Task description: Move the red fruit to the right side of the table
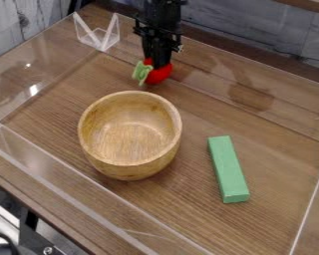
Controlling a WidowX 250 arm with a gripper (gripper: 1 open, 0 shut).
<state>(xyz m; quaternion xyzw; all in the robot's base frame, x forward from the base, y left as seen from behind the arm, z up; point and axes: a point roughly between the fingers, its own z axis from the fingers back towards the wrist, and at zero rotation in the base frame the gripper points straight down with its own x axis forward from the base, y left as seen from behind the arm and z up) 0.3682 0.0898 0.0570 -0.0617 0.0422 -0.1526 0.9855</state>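
Wood-grain table [275, 125], walled in clear acrylic, carries the red fruit [157, 72] clenched by the end effector [156, 62].

Bowl [129, 134] sits near the middle of the table [255, 100], slightly left; block [227, 168] lies to its right, near the front right. Fruit [155, 72] is behind the bowl toward the back wall, with the gripper [157, 63] directly over it, pointing down.
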